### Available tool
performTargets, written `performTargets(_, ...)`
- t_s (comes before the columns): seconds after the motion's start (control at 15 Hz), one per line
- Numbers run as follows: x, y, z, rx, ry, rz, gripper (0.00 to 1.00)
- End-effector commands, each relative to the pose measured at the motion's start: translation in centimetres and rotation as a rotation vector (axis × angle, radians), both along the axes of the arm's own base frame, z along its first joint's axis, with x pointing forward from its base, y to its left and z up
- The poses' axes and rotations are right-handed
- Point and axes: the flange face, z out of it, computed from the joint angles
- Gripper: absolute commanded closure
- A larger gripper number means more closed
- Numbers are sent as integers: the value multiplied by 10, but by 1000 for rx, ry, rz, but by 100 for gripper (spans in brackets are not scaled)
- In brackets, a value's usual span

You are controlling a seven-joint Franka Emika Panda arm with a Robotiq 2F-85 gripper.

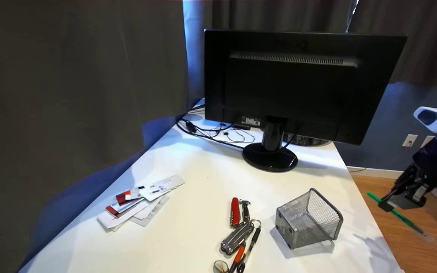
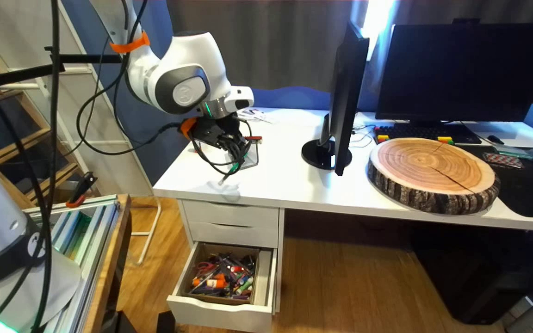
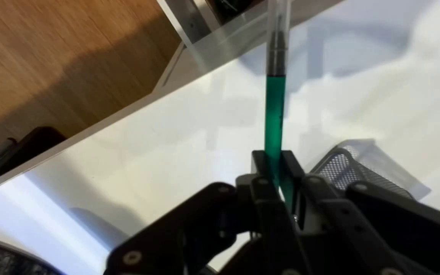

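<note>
Hand (image 3: pixel 273 157): grasping a green pen (image 3: pixel 274 110), two dark fingertips pressed to either side of the barrel.
Pen: held in the air above the worktop (image 1: pixel 188 216), near its edge; in an exterior view it slants, its see-through end (image 1: pixel 424 234) lowest.
Mesh cup (image 1: pixel 305 227): grey metal, lying on its side on the worktop near the hand, mouth turned toward the hand's side.
Pocket tools: a red pocketknife (image 1: pixel 235 212), a small hammer-headed tool (image 1: pixel 246 210) and a silver multi-tool (image 1: pixel 237 238), clustered near the cup.
Loose pens: one black (image 1: pixel 254 239) and one orange (image 1: pixel 238 254), lying by the multi-tool.
Drawer (image 2: pixel 222 315): pulled out below the worktop, jumbled stationery (image 2: pixel 225 277) inside.
Papers (image 1: pixel 139 206): a loose, overlapping pile, well apart from the tools.
Monitor (image 1: pixel 298 83): black, on a round foot, cables (image 1: pixel 216 137) beside it.
Wood slice (image 2: pixel 435 169): thick, bark-rimmed, on the worktop past the monitor, before a keyboard (image 2: pixel 426 132) and another screen (image 2: pixel 470 74).
</note>
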Motion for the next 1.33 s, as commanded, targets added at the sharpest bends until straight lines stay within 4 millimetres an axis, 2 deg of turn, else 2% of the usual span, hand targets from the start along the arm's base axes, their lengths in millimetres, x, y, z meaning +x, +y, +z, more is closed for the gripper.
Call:
performTargets(0.0, 20, 16, -1, 31, 51, -32, 97)
performTargets(0.33, 70, 1, -22, 16, 61, -95, 97)
performTargets(0.6, 103, -12, -51, -25, 38, -128, 97)
performTargets(0.87, 120, 0, -63, -14, 58, -119, 97)
performTargets(1.2, 129, 21, -65, -31, 80, -91, 97)
performTargets(1.27, 128, 24, -66, -31, 87, -86, 64)
